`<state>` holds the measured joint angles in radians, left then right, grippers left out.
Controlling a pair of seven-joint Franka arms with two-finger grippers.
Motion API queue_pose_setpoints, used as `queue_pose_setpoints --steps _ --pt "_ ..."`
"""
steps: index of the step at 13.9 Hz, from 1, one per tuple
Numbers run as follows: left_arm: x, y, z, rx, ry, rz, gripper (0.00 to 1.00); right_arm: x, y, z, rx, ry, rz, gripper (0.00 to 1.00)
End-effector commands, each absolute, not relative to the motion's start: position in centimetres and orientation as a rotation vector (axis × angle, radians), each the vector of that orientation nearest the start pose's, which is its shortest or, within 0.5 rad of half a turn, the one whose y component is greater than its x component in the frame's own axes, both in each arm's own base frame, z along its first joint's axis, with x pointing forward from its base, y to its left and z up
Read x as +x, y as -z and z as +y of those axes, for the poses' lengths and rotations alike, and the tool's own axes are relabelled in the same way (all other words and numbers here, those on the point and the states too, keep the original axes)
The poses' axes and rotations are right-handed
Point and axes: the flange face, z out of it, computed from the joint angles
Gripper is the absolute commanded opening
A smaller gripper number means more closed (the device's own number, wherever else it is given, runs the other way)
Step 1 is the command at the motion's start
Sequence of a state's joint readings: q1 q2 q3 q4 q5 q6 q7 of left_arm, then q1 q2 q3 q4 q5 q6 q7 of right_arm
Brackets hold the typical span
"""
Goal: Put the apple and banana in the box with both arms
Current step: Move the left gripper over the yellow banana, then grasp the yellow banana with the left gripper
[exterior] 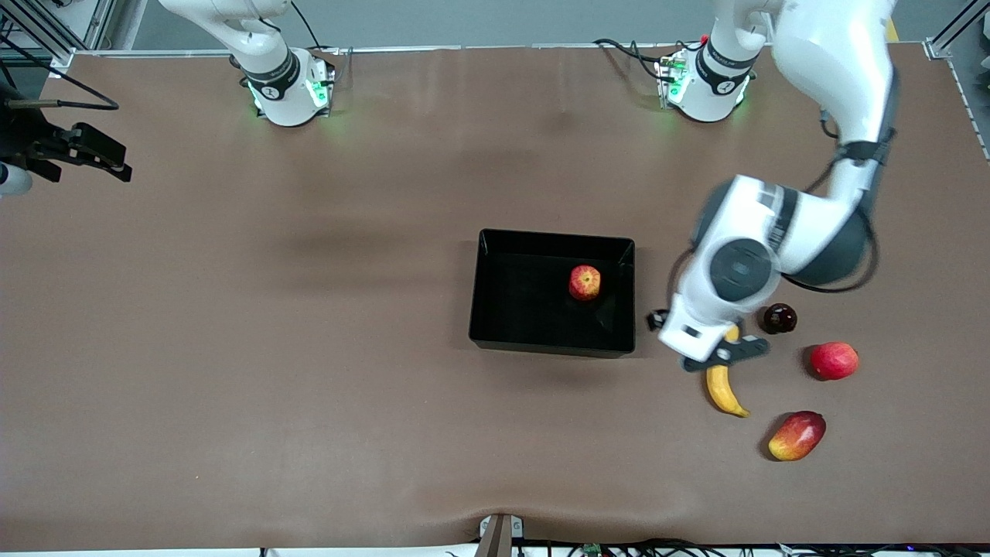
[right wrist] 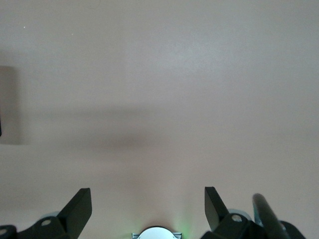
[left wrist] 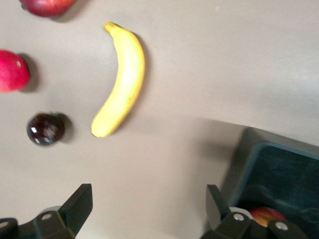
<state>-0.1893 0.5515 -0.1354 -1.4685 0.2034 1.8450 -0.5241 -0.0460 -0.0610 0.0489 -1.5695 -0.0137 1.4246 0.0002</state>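
Note:
The apple (exterior: pixel 585 282) lies inside the black box (exterior: pixel 486 298) in the middle of the table, and it also shows in the left wrist view (left wrist: pixel 266 215) in the box (left wrist: pixel 279 169). The banana (exterior: pixel 723 389) lies on the table beside the box toward the left arm's end, and it shows whole in the left wrist view (left wrist: pixel 122 82). My left gripper (exterior: pixel 700 340) is open and empty over the table between the box and the banana, covering the banana's upper end; its jaws (left wrist: pixel 148 204) stand wide apart. My right gripper (exterior: pixel 108 155) is open and empty (right wrist: pixel 148 206) at the right arm's end of the table, waiting.
A dark round fruit (exterior: pixel 779 318), a pinkish-red round fruit (exterior: pixel 834 360) and an oval red-and-yellow fruit (exterior: pixel 797 435) lie close round the banana toward the left arm's end. The right arm's base (right wrist: pixel 157 233) shows in the right wrist view.

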Motion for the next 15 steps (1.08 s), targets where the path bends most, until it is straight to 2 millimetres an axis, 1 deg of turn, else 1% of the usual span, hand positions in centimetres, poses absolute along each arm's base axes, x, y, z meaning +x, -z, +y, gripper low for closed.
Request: queue_pose_setpoints --steps 1,2,4,5,6,8,9,10,11,12,13,14,15 --pt "68.0 -30.8 -16.1 -2.989 -0.154 -0.003 1.00 51.5 -65.0 -0.5 -3.135 -0.118 0.026 1.00" --pt "68.6 -28.8 -15.1 -3.003 -0.146 0.043 1.00 51.5 -65.0 -0.7 -3.129 -0.118 0.034 1.00" --pt "69.9 -25.8 -13.4 -3.032 -0.087 0.136 1.00 51.4 -65.0 -0.8 -3.129 -0.120 0.037 1.00" --pt "70.3 -24.4 -12.4 -3.039 -0.068 0.180 1.00 51.5 -65.0 -0.8 -3.129 -0.118 0.037 1.00" --pt "70.8 -23.5 -11.5 -3.043 -0.039 0.223 0.98 51.5 -65.0 -0.7 -3.129 -0.118 0.034 1.00" --pt "71.1 -21.4 -10.3 -3.044 -0.030 0.258 0.88 51.4 -65.0 -0.7 -3.129 -0.120 0.034 1.00" --pt "71.0 -20.7 -10.1 -3.042 -0.033 0.269 0.81 51.4 -65.0 -0.7 -3.129 -0.120 0.034 1.00" --pt "71.1 -20.4 -10.0 -3.044 -0.033 0.267 0.73 51.5 -64.9 -0.7 -3.129 -0.120 0.034 1.00" --pt "70.9 -19.7 -10.0 -3.044 -0.047 0.268 0.61 51.4 -65.0 -0.7 -3.129 -0.120 0.034 1.00" --pt "70.9 -19.7 -10.0 -3.044 -0.047 0.266 0.44 51.4 -65.0 -0.7 -3.129 -0.120 0.034 1.00" --pt "70.9 -19.7 -10.0 -3.046 -0.047 0.255 0.21 51.4 -65.0 -0.7 -3.129 -0.120 0.034 1.00" --pt "71.1 -20.4 -10.0 -3.045 -0.033 0.253 0.02 51.5 -64.9 -0.7 -3.128 -0.122 0.034 1.00" --pt "71.3 -21.4 -9.6 -3.042 -0.014 0.261 0.00 51.4 -65.0 -0.7 -3.129 -0.120 0.034 1.00"
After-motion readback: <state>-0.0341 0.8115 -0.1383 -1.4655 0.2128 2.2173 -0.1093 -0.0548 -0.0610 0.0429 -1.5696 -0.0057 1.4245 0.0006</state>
